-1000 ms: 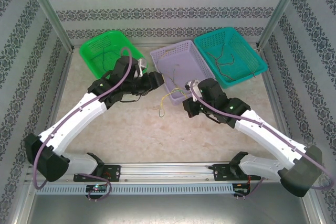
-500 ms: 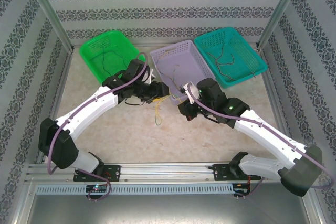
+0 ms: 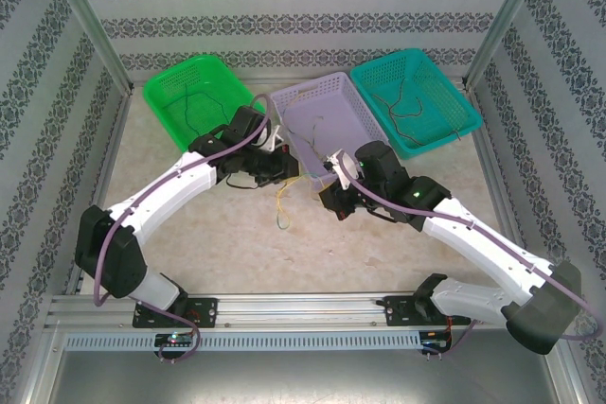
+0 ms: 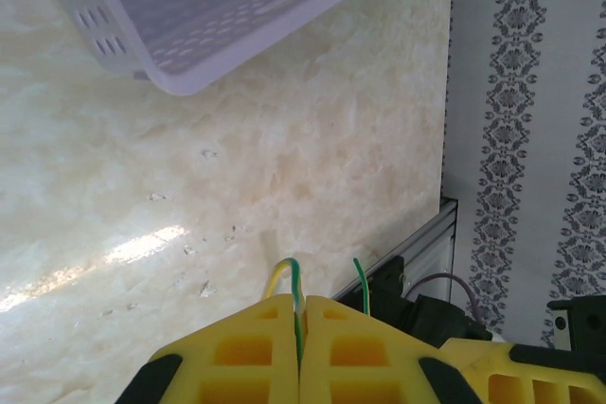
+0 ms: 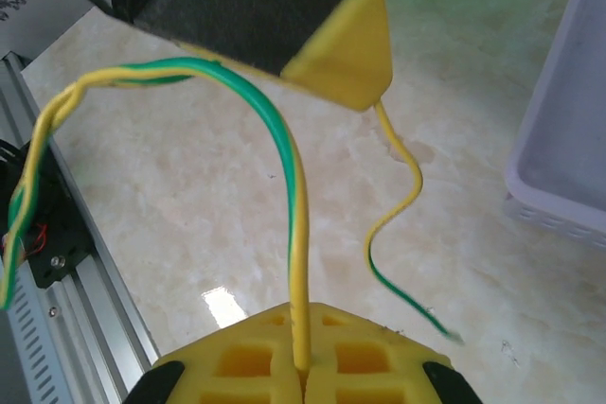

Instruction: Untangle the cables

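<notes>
Left fingers (image 4: 280,326) and right fingers (image 5: 329,330) both clamp a thin yellow-and-green cable (image 5: 284,144). It arches over the marbled counter (image 3: 237,245).

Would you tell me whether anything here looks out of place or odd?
Only the yellow-green cable: its strands are twisted together, and it hangs between the shut left hand and right hand above the table, near the purple basket. Nothing looks spilled or damaged.

cable (image 3: 280,202) before middle basket (image 3: 285,121), between left hand (image 3: 292,169) and right hand (image 3: 327,196); left basket (image 3: 163,109), right basket (image 3: 374,106) flanking
</notes>
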Robot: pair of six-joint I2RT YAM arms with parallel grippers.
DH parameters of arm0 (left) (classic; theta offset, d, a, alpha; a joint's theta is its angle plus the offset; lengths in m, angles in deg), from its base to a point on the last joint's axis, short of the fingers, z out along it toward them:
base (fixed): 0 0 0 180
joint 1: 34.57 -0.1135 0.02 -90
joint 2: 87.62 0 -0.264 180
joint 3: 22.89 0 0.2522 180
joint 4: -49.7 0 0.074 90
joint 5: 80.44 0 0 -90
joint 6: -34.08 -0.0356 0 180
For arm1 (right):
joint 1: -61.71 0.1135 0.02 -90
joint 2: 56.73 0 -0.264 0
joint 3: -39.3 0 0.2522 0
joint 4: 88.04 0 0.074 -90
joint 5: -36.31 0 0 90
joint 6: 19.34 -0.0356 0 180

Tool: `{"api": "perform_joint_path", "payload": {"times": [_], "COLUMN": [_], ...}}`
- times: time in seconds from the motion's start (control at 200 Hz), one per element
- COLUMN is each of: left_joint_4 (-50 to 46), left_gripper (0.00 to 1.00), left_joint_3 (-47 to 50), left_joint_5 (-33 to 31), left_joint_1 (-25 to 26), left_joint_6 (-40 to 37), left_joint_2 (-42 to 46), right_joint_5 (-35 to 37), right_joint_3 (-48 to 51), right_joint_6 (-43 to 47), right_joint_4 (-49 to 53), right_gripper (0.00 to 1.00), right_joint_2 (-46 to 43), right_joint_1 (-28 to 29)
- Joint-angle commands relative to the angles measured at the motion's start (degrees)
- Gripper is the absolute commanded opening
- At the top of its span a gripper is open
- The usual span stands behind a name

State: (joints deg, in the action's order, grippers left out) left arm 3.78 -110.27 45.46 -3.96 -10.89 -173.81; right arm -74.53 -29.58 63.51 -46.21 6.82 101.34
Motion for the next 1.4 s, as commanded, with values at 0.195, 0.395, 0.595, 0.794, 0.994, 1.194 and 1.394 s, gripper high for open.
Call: {"api": "perform_joint_path", "payload": {"times": [0.195,0.395,0.595,0.794,0.994,1.194,1.394], "left_joint_4": [3.02,11.43,21.93,26.10,34.03,42.31,51.01], "left_gripper": [0.00,0.00,0.00,0.00,0.00,0.00,0.00], "left_joint_3": [-2.85,0.09,3.92,2.61,1.69,-0.56,-3.69], "left_joint_5": [-3.61,-2.57,-8.31,-19.58,-21.68,-20.88,-18.71], "left_joint_1": [-1.51,-1.48,-1.60,-4.08,-9.81,-15.43,-20.45], "left_joint_6": [0.97,6.57,13.41,14.26,18.24,21.33,23.51], "left_joint_2": [5.35,6.72,8.44,11.42,10.85,8.31,4.81], "right_joint_5": [-7.48,-11.76,-15.26,-17.12,-23.14,-28.85,-32.22], "right_joint_3": [0.43,-1.41,-3.25,-2.76,-3.42,-4.47,-6.34], "right_joint_6": [-3.39,-6.82,-10.65,-12.88,-11.15,-7.82,-5.53], "right_joint_4": [1.65,0.72,-2.32,-3.81,-2.59,0.97,2.51], "right_gripper": [0.00,0.00,0.00,0.00,0.00,0.00,0.00], "right_joint_2": [4.44,9.19,13.98,15.89,17.93,22.25,26.38], "right_joint_1": [0.09,0.14,1.47,1.85,1.78,1.65,0.28]}}
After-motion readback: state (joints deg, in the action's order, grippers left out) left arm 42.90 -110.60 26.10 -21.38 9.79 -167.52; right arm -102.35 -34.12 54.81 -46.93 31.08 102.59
